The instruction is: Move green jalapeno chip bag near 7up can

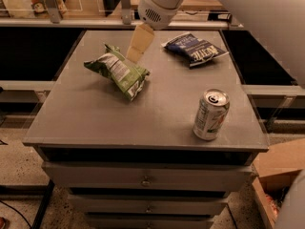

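Note:
The green jalapeno chip bag lies crumpled on the grey cabinet top, left of centre. The 7up can stands upright near the front right edge, well apart from the bag. My gripper hangs from the white arm at the top of the view. Its tan fingers point down just behind and above the bag's right end, not touching it as far as I can see.
A dark blue chip bag lies at the back right of the top. Drawers sit below the front edge. A cardboard box stands on the floor at the right. Shelving and clutter run along the back.

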